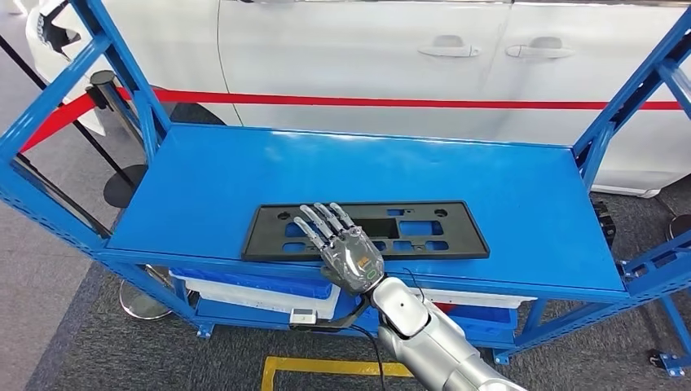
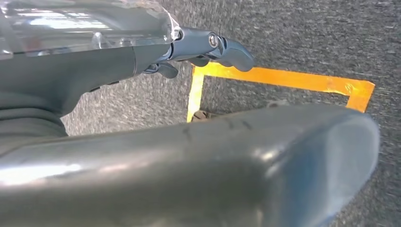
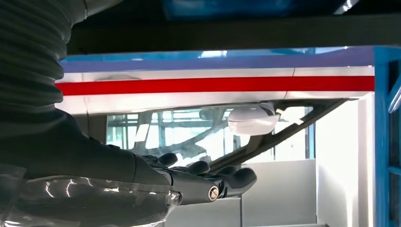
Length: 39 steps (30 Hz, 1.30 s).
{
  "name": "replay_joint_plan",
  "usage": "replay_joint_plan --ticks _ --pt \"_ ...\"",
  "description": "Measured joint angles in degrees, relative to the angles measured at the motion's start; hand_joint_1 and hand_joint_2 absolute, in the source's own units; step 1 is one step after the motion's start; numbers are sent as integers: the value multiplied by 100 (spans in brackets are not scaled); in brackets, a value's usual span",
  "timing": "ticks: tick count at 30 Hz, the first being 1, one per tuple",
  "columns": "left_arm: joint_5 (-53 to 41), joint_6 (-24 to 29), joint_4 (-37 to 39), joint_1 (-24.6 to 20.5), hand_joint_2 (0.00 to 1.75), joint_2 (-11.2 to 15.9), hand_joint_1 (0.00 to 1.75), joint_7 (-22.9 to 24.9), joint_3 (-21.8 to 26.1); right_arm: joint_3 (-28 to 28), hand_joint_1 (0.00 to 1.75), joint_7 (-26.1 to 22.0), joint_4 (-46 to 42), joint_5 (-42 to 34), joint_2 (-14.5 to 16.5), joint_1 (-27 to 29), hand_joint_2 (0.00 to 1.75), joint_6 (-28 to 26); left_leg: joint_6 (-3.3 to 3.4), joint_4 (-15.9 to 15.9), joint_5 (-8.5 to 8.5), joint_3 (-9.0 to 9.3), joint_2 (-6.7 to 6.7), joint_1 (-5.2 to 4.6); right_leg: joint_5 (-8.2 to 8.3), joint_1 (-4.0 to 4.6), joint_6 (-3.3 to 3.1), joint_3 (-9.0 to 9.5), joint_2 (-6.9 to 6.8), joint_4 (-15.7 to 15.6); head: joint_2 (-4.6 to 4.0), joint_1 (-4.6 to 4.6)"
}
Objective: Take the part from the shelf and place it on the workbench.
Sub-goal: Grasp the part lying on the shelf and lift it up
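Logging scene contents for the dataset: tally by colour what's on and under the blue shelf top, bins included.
Black: 1, the flat part on the shelf top, with the right hand over its near edge.
Blue-and-white: 2, the bins on the lower level.
Total: 3

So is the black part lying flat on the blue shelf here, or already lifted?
Lying flat. The black part rests on the blue shelf near its front edge, with the right hand spread over its left half, fingers extended, not closed around it.

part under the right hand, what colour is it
Black, a flat frame-like part on the blue shelf; clearest in the head view.
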Motion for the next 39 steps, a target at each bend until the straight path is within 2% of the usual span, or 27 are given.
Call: replay_joint_plan --ticks 2,4,5,7,8,9,10,11,13,14,15,17,19,21,23,24,25,26,28,30,31,33,34,35,36,38,39 --pt "0 3 -1 -2 0 2 0 1 0 46 0 62 86 36 26 -39 175 0 -62 -2 -3 -14 0 4 0 6 -42 -1 8 -31 0 -3" --pt "-1 7 -1 -1 0 8 0 0 -1 79 0 133 151 78 42 -70 175 0 -122 153 -128 -76 2 21 23 -12 -111 15 3 -70 0 -5" --pt "-2 8 -2 -2 0 10 0 -1 -1 90 0 172 175 100 49 -85 175 0 -147 387 -273 -177 4 28 32 -23 -141 24 -4 -88 0 -6" --pt "-7 10 -1 3 0 10 0 -1 -2 102 0 234 217 142 54 -94 175 1 -186 1131 -634 -514 7 37 30 -17 -169 27 -16 -89 0 -8" --pt "-8 10 -1 9 0 10 0 -1 -3 105 0 260 238 159 54 -91 175 1 -201 1465 -746 -675 8 40 27 -13 -172 27 -19 -85 0 -8" --pt "-9 11 0 16 0 10 0 -2 -3 107 0 282 258 173 54 -89 175 2 -209 1633 -758 -761 8 41 24 -9 -175 29 -19 -80 0 -8" --pt "-9 12 0 21 0 11 0 -4 -4 108 0 305 273 187 54 -87 175 2 -207 1567 -652 -734 8 41 17 -7 -176 35 -15 -73 0 -9" --pt "-9 13 0 24 0 15 0 -8 -4 109 0 329 281 199 55 -88 175 1 -196 1285 -459 -603 9 40 8 -6 -173 46 -9 -66 0 -9" --pt "-17 14 0 18 0 24 0 -20 -4 109 0 382 289 237 68 -102 175 0 -151 479 -96 -217 9 29 -17 4 -150 65 2 -47 0 -8" --pt "-24 14 0 11 0 27 0 -26 -5 109 0 406 296 257 78 -115 175 0 -125 210 -16 -89 7 18 -24 13 -129 61 5 -38 0 -7" --pt "-33 15 0 5 0 29 0 -30 -5 108 0 433 308 281 90 -131 175 0 -101 64 2 -24 5 5 -27 20 -106 54 7 -32 0 -5" --pt "-44 17 0 2 0 30 0 -30 -7 107 0 532 354 366 122 -167 175 0 -50 20 -3 -17 1 1 -18 27 -56 43 8 -38 0 -2" --pt "-54 21 0 5 0 29 0 -20 -7 107 0 742 435 526 168 -230 175 0 18 -28 30 -3 9 26 -104 22 -2 11 3 55 0 2" --pt "-63 24 0 -3 0 29 0 -9 -8 107 0 1031 577 708 221 -328 175 3 73 -60 55 3 20 41 -415 11 41 -215 -1 561 0 4" --pt "-70 25 0 -5 0 30 0 -4 -10 108 0 1294 764 829 275 -400 175 7 92 -59 57 -7 21 38 -745 1 67 -571 -4 1310 0 5" --pt "-73 25 0 -2 0 29 0 -3 -11 108 0 1379 857 858 298 -418 175 9 93 -57 56 -7 18 38 -784 -7 76 -681 -4 1529 0 5" --pt "-74 25 0 1 0 27 0 -3 -12 109 0 1429 936 874 319 -434 175 8 92 -53 54 -4 14 38 -714 -16 80 -696 -5 1546 0 5" --pt "-76 25 0 2 0 24 0 -3 -13 109 0 1456 1002 882 339 -455 175 8 86 -45 48 2 9 38 -543 -26 76 -604 -7 1341 0 5" --pt "-79 25 0 1 0 16 0 -3 -18 109 0 1492 1102 888 378 -522 175 14 54 -15 23 8 1 30 -150 -31 52 -249 -11 594 -1 5" --pt "-84 22 0 -5 0 12 0 -3 -26 110 0 1561 1203 892 426 -606 175 57 1 21 5 -17 0 11 0 -16 22 -34 -8 95 -1 0" --pt "-85 20 0 -7 0 12 0 -3 -29 111 8 1607 1256 894 445 -641 175 92 -30 26 6 -32 0 6 -17 -1 4 -20 -1 33 -1 -2" --pt "-85 16 0 -9 0 13 0 -3 -34 111 87 1676 1349 896 475 -699 175 150 -97 29 -1 -44 4 18 2 -4 -54 -27 6 -8 0 -2" --pt "-85 15 0 -8 0 13 0 -2 -36 111 129 1710 1389 896 488 -732 175 189 -129 85 -53 -64 6 26 15 -12 -93 -19 4 -27 0 -2" --pt "-85 15 0 -10 0 14 0 -2 -37 111 163 1748 1428 897 503 -771 175 245 -157 240 -162 -128 8 30 27 -24 -126 -11 0 -47 0 -4" --pt "-85 13 0 -11 0 14 0 -2 -37 111 168 1797 1470 897 517 -807 175 318 -179 522 -329 -251 10 35 33 -30 -149 -5 -8 -56 0 -6" --pt "-89 5 0 -10 0 11 0 -1 -38 110 169 1883 1571 898 528 -853 175 445 -214 1312 -687 -609 10 39 33 -21 -168 -9 -18 -52 0 -8" --pt "-91 1 0 -6 0 10 0 -1 -39 110 170 1909 1621 898 527 -859 175 472 -223 1605 -770 -749 11 40 31 -16 -171 -11 -22 -47 0 -7"
